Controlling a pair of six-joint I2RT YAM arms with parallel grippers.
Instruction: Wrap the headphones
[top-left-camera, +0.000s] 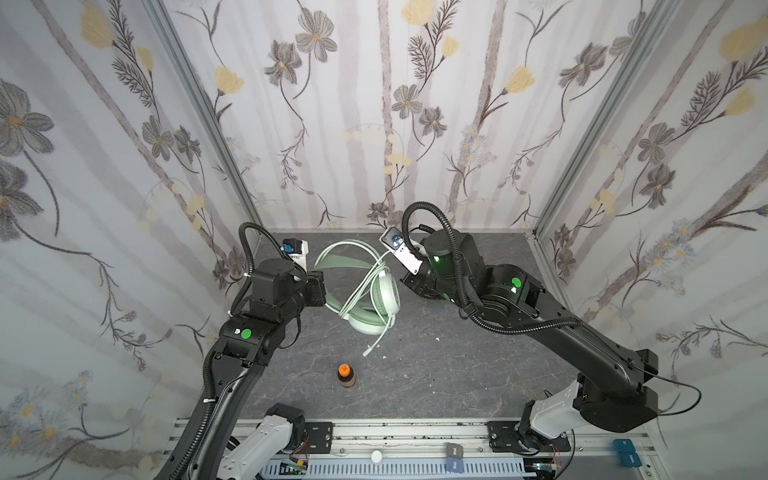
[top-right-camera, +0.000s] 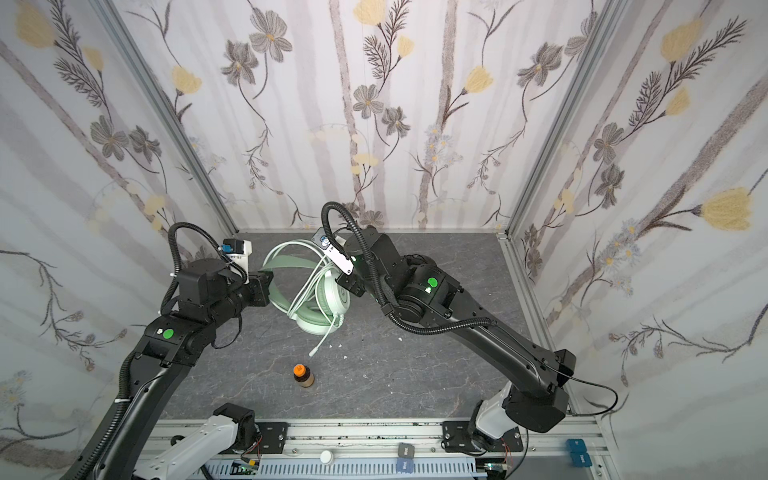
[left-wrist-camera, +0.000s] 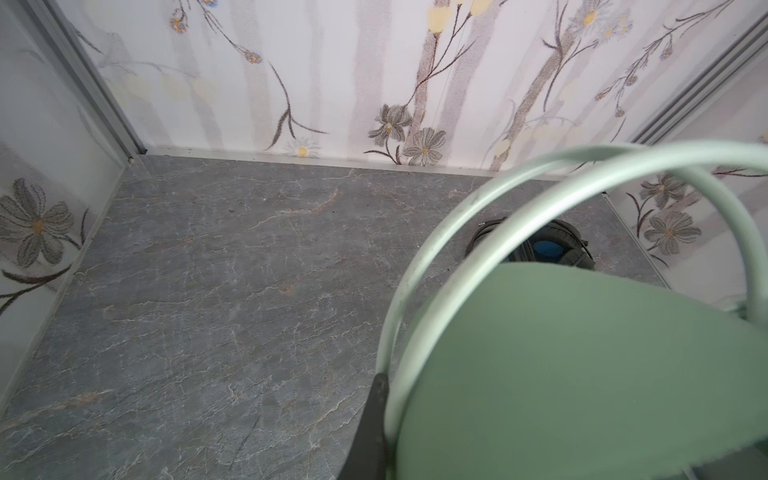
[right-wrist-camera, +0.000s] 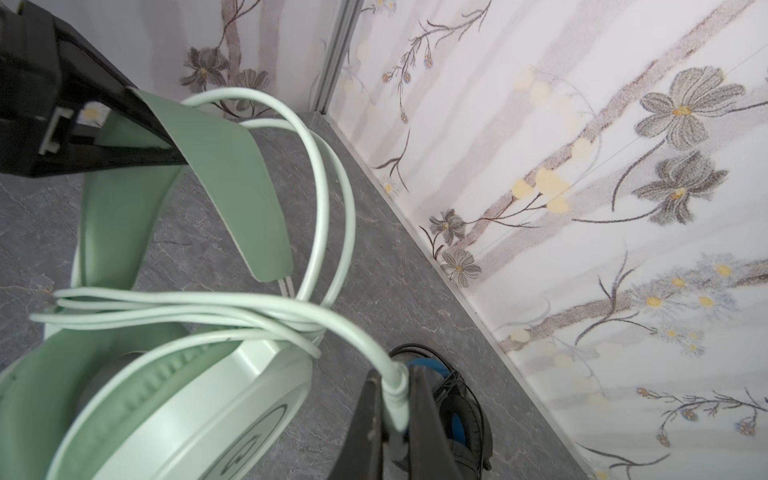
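Observation:
The mint-green headphones (top-left-camera: 365, 299) hang from my grippers in the air over the back middle of the table in both top views, with their white cable (top-left-camera: 359, 291) looped over the earcups. The cable's loose plug end (top-left-camera: 368, 352) trails toward the front. My left gripper (top-left-camera: 319, 286) is shut on the green headband (right-wrist-camera: 224, 178). One of its fingers (left-wrist-camera: 374, 415) presses against the band's thin rail. My right gripper (right-wrist-camera: 395, 386) is shut on the white cable beside the pale earcup (right-wrist-camera: 174, 415). The black headphones (right-wrist-camera: 461, 415) with blue inside lie beyond it by the back wall, hidden under my right arm in both top views.
A small brown bottle with an orange cap (top-left-camera: 345, 376) stands near the table's front middle. Flowered walls (top-left-camera: 374, 124) close in the back and both sides. A metal rail (top-left-camera: 415, 432) carrying both arm bases runs along the front edge. A few white specks (top-left-camera: 436, 338) lie on the grey tabletop.

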